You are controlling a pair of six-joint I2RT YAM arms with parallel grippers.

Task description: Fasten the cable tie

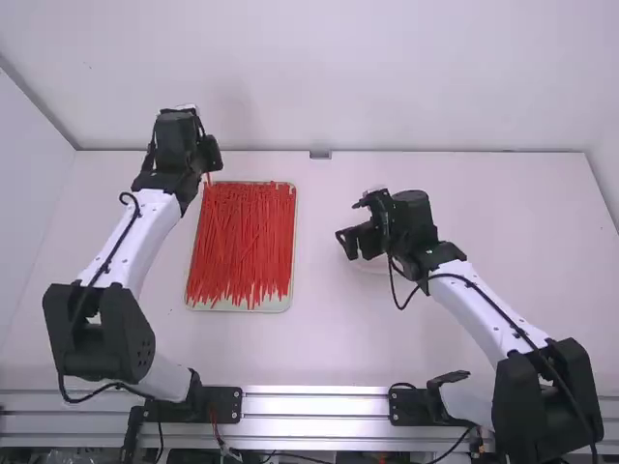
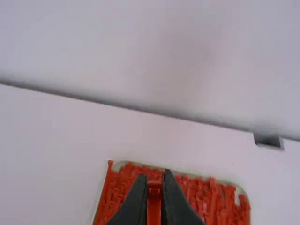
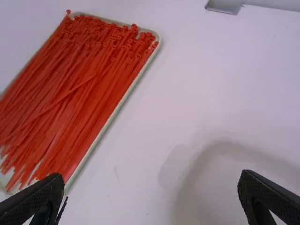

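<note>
Because one tie must leave the pile (image 1: 242, 242) before looping, the black two-finger left gripper (image 2: 153, 180) pinches a thin red plastic cable tie (image 2: 153, 208) at the pale rectangular tray's (image 1: 240, 309) far-left corner; the right gripper (image 3: 152, 197) hovers wide open nearby, probably to receive it.

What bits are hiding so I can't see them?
- High view: the fingertips of the left gripper, hidden under its own wrist.
- Left wrist view: the gripped cable tie, cut off at the picture's edge; its tail is unseen.
- Right wrist view: one end of the tray, cut off at the edge.
</note>
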